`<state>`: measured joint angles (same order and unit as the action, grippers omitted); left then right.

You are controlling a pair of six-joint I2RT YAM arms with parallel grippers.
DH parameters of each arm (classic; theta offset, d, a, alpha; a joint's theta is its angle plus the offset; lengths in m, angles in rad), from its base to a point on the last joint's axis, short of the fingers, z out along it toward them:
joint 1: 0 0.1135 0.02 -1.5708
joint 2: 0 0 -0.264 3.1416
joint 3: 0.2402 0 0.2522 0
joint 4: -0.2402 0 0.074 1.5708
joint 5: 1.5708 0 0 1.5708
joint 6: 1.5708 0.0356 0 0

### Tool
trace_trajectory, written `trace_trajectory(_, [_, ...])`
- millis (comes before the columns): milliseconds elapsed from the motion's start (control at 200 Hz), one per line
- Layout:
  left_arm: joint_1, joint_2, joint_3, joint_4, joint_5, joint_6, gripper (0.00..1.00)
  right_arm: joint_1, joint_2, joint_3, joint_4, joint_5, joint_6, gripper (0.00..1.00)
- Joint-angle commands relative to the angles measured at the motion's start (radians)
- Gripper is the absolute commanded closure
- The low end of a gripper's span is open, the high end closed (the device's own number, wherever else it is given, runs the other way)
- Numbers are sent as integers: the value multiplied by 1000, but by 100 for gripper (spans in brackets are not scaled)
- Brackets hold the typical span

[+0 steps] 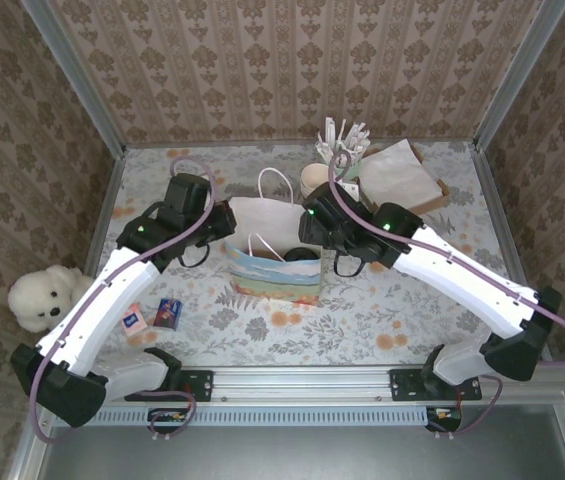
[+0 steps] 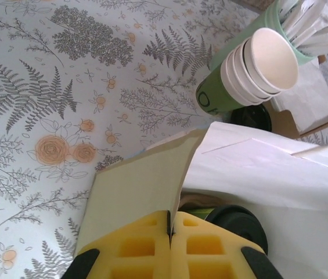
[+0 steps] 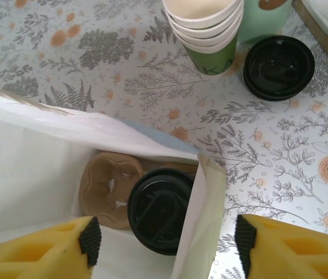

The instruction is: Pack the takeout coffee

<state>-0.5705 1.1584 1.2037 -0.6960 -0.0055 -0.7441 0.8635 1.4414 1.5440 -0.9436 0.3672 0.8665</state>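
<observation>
Two worries: right gripper, wide, straddled the bag wall at 3 o'clock of the cup, could've snagged; left gripper clamped the bag rim.

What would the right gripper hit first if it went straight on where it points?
Probably the black-lidded cup sitting in the carrier inside the paper bag. The open right gripper aims into the bag's mouth; one finger might clip the bag's edge first, depth unclear.

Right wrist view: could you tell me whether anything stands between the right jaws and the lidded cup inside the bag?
Only the bag wall, folded up beside the cup; nothing covers its lid from above.
</observation>
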Motion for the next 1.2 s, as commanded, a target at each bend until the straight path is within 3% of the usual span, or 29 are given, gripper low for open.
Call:
trace_trajectory(0, [-25,4,5,17,-104,-130,100,-9,32,51,-49,-30,-57,42])
trace_trajectory(245, [-60,28,11,30,-158,-194,100,-36,48,81,-54,-6,-125,81])
trace_trajectory(410, [-60,54,46,54,-155,-156,100,-89,72,109,-39,-26,-205,93])
trace_trajectory(845, [-33,177,143,47,-108,-122,99,-265,168,161,-18,-177,-343,95])
trace_trajectory(1110, [-5,153,155,52,-117,-90,86,-296,239,240,-19,-240,-395,93])
trace_trajectory(1195, [19,135,144,60,-85,-84,78,-300,244,256,-29,-243,-396,87])
